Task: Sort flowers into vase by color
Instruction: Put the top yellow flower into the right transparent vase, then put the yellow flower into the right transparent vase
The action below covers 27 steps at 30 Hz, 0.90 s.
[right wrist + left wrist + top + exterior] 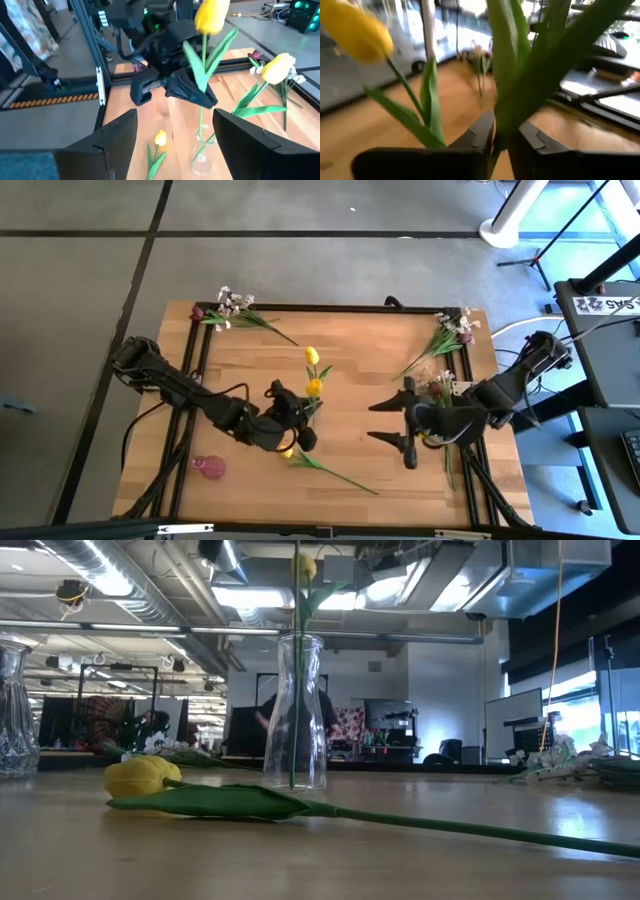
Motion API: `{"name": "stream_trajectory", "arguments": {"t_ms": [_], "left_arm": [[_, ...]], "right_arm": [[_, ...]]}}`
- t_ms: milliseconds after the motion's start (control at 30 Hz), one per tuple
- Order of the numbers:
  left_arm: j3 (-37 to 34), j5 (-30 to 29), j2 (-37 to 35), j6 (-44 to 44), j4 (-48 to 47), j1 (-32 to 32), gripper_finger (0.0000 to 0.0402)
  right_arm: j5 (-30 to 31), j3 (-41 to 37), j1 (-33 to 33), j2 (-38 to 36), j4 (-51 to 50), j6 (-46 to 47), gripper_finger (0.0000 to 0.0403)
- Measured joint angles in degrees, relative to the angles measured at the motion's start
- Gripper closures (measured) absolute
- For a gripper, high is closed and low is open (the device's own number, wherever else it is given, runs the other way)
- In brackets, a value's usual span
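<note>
A clear glass vase (295,710) stands mid-table. My left gripper (300,415) is right beside it, shut on a yellow tulip (212,15) that stands upright over the vase (204,150). A second yellow tulip (277,67) leans out to the side, its stem running down toward the vase mouth. The third yellow tulip (145,778) lies flat on the table in front of the vase. White-pink sprays (235,310) lie at the far left corner, with more (450,330) at the far right. My right gripper (385,422) is open, to the right of the vase, touching nothing. My left gripper pinches the upright tulip's green stem (496,142) between its two fingers, where the long leaves branch off, well below the bloom. The fingers come level from the table's left, across the stem. Below the hold, the stem (201,125) runs down into the vase.
A small pink vase (210,468) stands near the table's near left edge. A cut-glass vase (15,710) shows at the low view's left. More sprays (440,380) lie by the right arm. A black frame rims the table.
</note>
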Motion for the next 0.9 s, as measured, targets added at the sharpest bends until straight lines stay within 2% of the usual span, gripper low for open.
{"name": "stream_trajectory", "arguments": {"t_ms": [167,233,333,500,633,767,900], "left_arm": [[0.0,12.8,-0.7,-9.8,-9.3,3.5,0.03],[0.0,18.4,-2.0,-10.8,-12.3,4.5,0.0288],[0.0,22.7,-4.4,-11.5,-16.4,5.2,0.0284],[0.0,26.6,-9.9,-11.4,-24.1,3.8,0.0293],[0.0,27.5,-14.4,-11.5,-25.9,0.0,0.0307],[0.2,27.6,-16.2,-13.1,-25.9,-7.3,0.0319],[0.2,27.7,-13.6,-13.6,-27.6,-16.2,0.033]], "right_arm": [[-2.8,0.0,-0.5,2.9,-0.6,0.0,0.0146],[-2.9,0.0,-0.5,3.8,-1.3,0.0,0.0146],[-4.6,0.0,-0.4,4.9,-2.6,0.4,0.0146],[-7.4,0.0,-0.4,7.7,-3.5,2.1,0.0146],[-9.4,0.0,-0.4,11.9,-2.4,1.7,0.0146],[-9.8,0.0,-0.4,17.4,-1.5,1.7,0.0146],[-8.9,0.0,-0.4,24.1,2.2,1.7,0.0146]]}}
